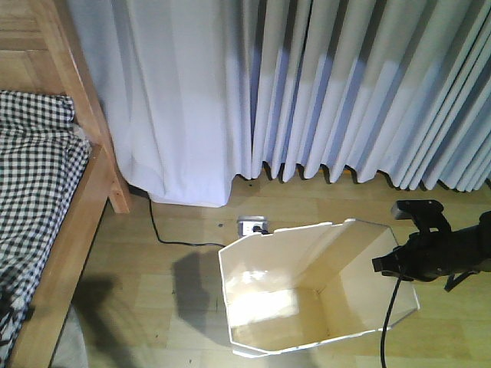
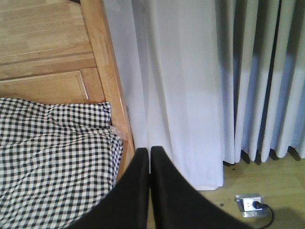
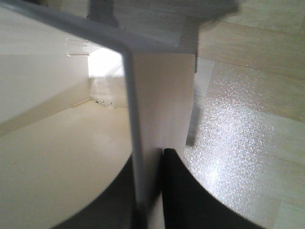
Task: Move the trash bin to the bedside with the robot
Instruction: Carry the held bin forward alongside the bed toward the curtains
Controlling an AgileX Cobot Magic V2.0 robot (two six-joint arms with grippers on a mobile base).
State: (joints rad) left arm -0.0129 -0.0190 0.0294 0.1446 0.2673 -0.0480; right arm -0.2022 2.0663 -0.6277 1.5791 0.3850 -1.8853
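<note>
The white trash bin [image 1: 265,268] stands on the wooden floor at lower right, its cream inside showing. My right gripper [image 1: 386,264] is shut on its right rim, a black cable trailing below. In the right wrist view the bin's wall [image 3: 159,95] runs between the jaws of the right gripper [image 3: 152,155], one finger inside and one outside. The bedside is at the left: a light-brown bed frame [image 1: 80,192] with checked bedding [image 1: 34,176]. About a bin's width of floor lies between bin and frame. My left gripper [image 2: 150,150] is shut on nothing, held nearly level and pointing forward.
Long pale curtains [image 1: 307,84] hang to the floor behind the bin. A floor socket [image 1: 253,225] with a plug sits just behind the bin's back rim, and its black cable [image 1: 157,226] runs toward the bed's leg. The socket [image 2: 250,202] also shows in the left wrist view.
</note>
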